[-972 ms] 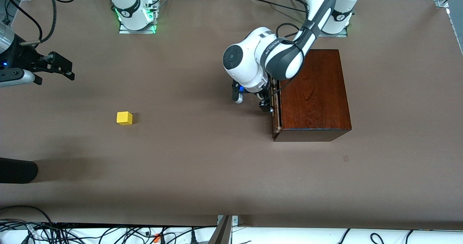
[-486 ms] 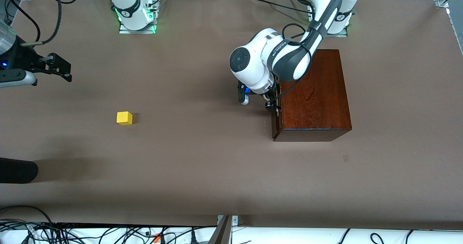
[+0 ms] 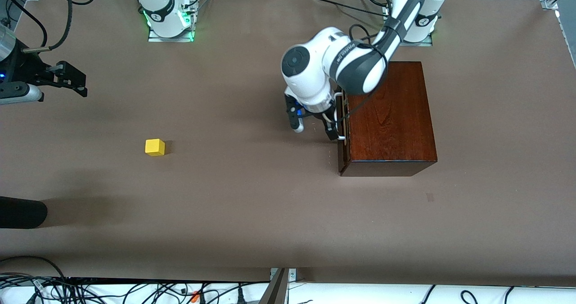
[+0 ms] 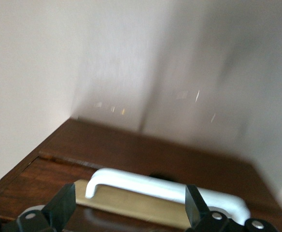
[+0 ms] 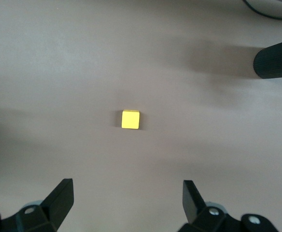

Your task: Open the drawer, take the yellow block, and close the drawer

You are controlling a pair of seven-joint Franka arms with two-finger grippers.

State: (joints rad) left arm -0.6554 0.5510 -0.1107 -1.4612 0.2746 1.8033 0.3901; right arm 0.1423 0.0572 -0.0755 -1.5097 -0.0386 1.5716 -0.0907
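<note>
The wooden box [image 3: 390, 117] is seen right of centre in the front view, with its drawer [image 3: 343, 133] shut flush in the box face that is turned toward the right arm's end of the table. The left gripper [image 3: 315, 126] is placed in front of that face, its fingers [image 4: 61, 207] spread apart and nothing clamped; in the left wrist view the white handle [image 4: 165, 189] is framed between them, and contact cannot be made out. The yellow block [image 3: 155, 147] is found in the left half of the front view, on the bare brown table [image 3: 252, 205], well apart from the box. The right gripper [image 3: 67, 79] is held at the left edge of the frame over the table, jaws wide and empty, with the block shown in its wrist view [image 5: 130, 119].
</note>
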